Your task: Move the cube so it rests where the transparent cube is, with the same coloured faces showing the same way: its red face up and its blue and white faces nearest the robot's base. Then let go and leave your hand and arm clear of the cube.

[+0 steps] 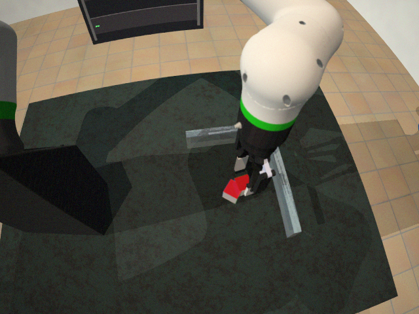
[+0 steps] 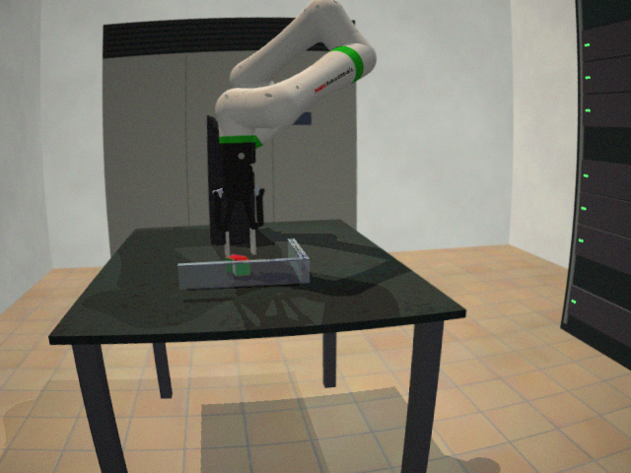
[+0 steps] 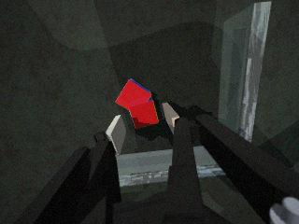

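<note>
The cube (image 1: 241, 182) has its red face up and sits on the dark table top, in shadow between my fingertips in the wrist view (image 3: 144, 114). A second red-topped cube shape (image 1: 232, 190) overlaps it, turned at another angle, with a white side in the top view and a blue edge in the wrist view (image 3: 133, 93). I cannot tell which of the two is the transparent cube. In the exterior view the cube (image 2: 238, 264) shows a green side. My gripper (image 2: 239, 250) points straight down just above it, fingers partly apart and not touching it.
Two low transparent walls form an L around the spot: one behind (image 1: 211, 135) and one to the right (image 1: 287, 195). In the exterior view the long wall (image 2: 242, 275) stands in front of the cube. The arm's black base block (image 1: 50, 189) is at the left.
</note>
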Tool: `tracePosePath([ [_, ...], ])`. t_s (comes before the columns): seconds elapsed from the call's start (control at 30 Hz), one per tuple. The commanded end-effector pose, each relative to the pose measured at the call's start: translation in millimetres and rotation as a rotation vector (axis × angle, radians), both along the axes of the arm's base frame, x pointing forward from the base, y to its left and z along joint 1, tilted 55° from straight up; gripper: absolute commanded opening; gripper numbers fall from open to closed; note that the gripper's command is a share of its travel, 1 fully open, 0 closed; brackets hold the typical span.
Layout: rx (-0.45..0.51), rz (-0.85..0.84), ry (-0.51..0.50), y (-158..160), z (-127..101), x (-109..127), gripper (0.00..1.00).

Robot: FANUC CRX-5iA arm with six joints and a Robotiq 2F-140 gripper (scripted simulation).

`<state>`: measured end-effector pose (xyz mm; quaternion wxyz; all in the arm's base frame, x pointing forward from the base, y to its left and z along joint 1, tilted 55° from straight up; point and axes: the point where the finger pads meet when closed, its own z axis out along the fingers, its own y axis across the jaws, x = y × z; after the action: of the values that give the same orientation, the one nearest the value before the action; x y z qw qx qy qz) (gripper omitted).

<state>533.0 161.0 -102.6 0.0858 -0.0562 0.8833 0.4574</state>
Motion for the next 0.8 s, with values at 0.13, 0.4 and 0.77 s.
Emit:
tracePosePath([
  [0.13,0.000,0.000,0.000,0.7,-0.5,0.2,0.41],
  [0.4,0.000,0.000,0.000,14.1,-9.7,1.8,0.41],
  [0.77,0.000,0.000,0.000,33.2,-22.8,4.1,0.41],
])
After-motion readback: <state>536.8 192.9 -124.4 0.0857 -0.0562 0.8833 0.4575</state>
